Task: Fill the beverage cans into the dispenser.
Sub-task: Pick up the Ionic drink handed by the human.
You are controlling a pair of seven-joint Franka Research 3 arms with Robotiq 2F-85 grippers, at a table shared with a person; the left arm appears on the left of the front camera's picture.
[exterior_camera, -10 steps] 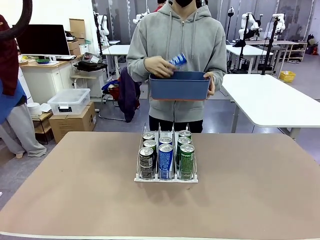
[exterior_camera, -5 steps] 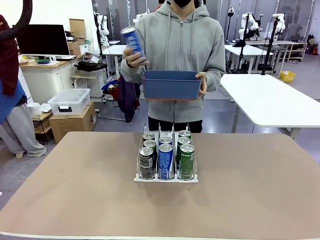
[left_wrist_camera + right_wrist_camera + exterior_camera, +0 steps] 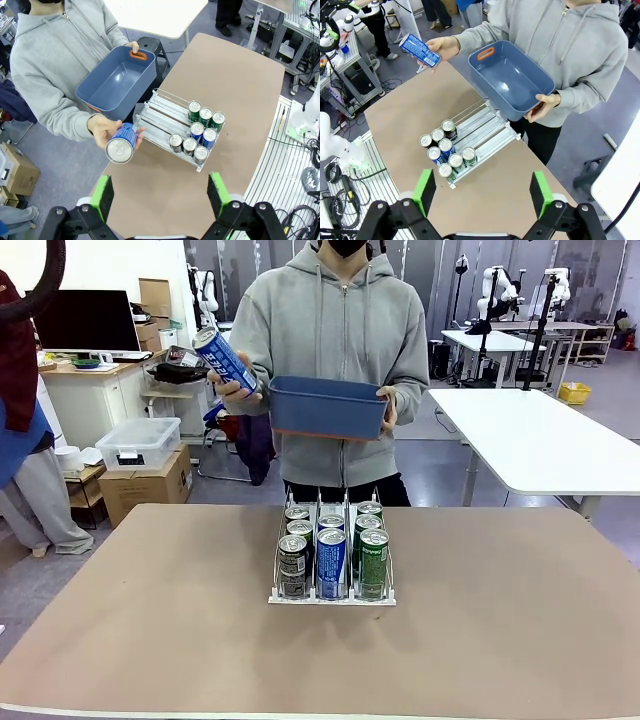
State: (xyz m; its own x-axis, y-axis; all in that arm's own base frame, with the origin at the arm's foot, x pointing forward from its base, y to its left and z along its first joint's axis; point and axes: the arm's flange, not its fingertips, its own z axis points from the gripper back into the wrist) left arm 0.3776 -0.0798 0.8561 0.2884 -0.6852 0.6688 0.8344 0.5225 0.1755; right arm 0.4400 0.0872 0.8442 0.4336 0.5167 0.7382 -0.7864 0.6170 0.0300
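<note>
My left tool (image 3: 160, 184): jaws wide, nothing held, high above worktop (image 3: 235, 65). My right tool (image 3: 482, 182): likewise wide, nothing held. Dispenser (image 3: 331, 598): mid worktop, lanes running toward person. Cans (image 3: 331, 562) in it: I count eight, packed at near end; dark left lane, blue middle, green right. Beyond: person's hand (image 3: 238, 390) grips blue can (image 3: 225, 358), tilted, beside tub (image 3: 328, 410) held in other hand (image 3: 388, 412).
</note>
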